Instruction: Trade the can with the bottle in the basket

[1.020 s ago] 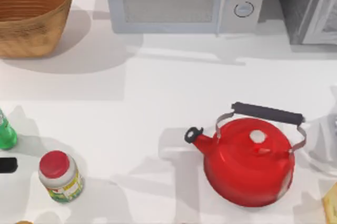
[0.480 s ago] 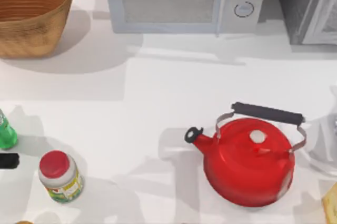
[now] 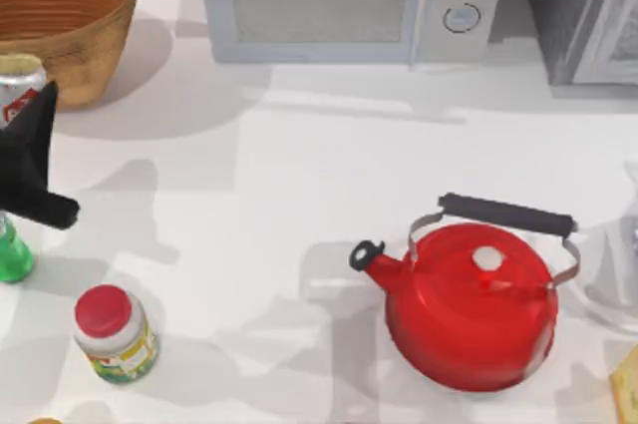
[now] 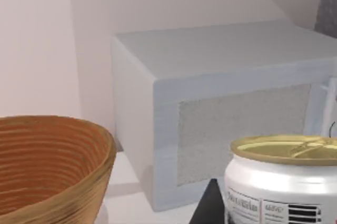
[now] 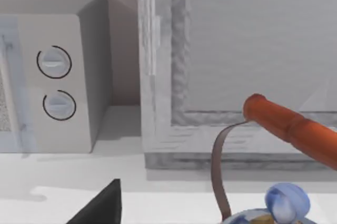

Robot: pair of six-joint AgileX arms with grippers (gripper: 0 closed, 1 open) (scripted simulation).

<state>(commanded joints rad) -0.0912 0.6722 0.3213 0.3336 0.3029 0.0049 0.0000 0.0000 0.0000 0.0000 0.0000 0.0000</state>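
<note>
Left gripper carrying the can at the table's left edge, just beside the basket.

The can — a rigid, smooth-walled cylinder, probably light and somewhat slippery — sits upright between closed jaws in the left wrist view; a hold across its mid-wall looks soundest. The bottle stands on the table near the jar, outside the basket; slim and rounded, it likely wants a grip at its body. Right gripper parked near the kettle — whether its jaws are open cannot be told.
</note>
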